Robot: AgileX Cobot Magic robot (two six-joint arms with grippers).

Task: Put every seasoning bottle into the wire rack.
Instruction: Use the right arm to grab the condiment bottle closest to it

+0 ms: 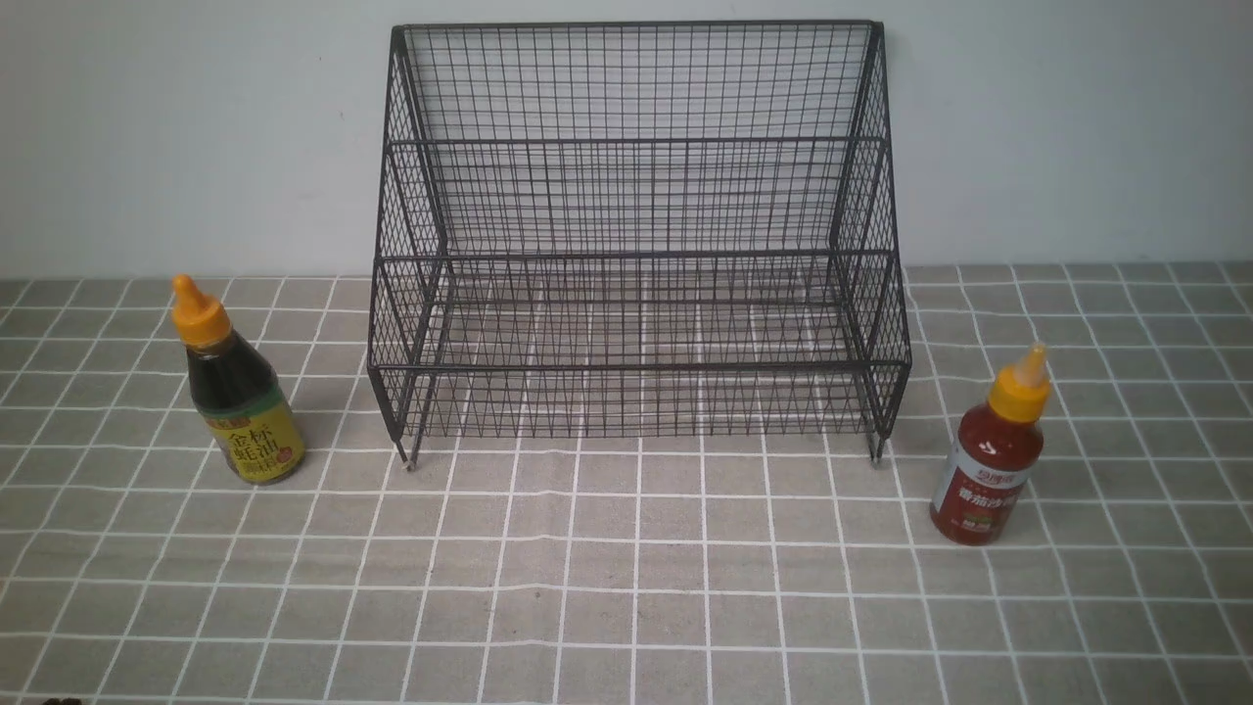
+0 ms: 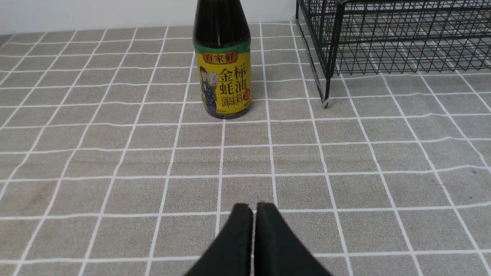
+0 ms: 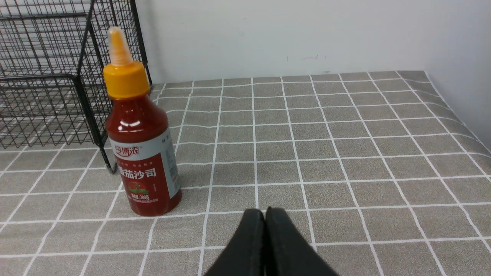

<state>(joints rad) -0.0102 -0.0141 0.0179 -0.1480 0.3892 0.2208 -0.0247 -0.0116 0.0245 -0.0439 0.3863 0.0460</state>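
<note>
The black wire rack (image 1: 636, 245) stands at the back middle against the wall, with nothing in it. The dark brown sauce bottle (image 1: 235, 387) with a yellow-green label stands upright to its left, also in the left wrist view (image 2: 223, 65). The red sauce bottle (image 1: 991, 452) with a white-red label stands upright to the rack's right, also in the right wrist view (image 3: 141, 145). My left gripper (image 2: 253, 209) is shut and empty, well short of the brown bottle. My right gripper (image 3: 264, 211) is shut and empty, well short of the red bottle. Neither arm shows in the front view.
A grey tablecloth with white grid lines (image 1: 626, 587) covers the table. A pale wall (image 1: 1077, 127) runs behind the rack. The rack's foot (image 2: 326, 102) stands near the brown bottle. The table's right edge meets a wall (image 3: 472, 69).
</note>
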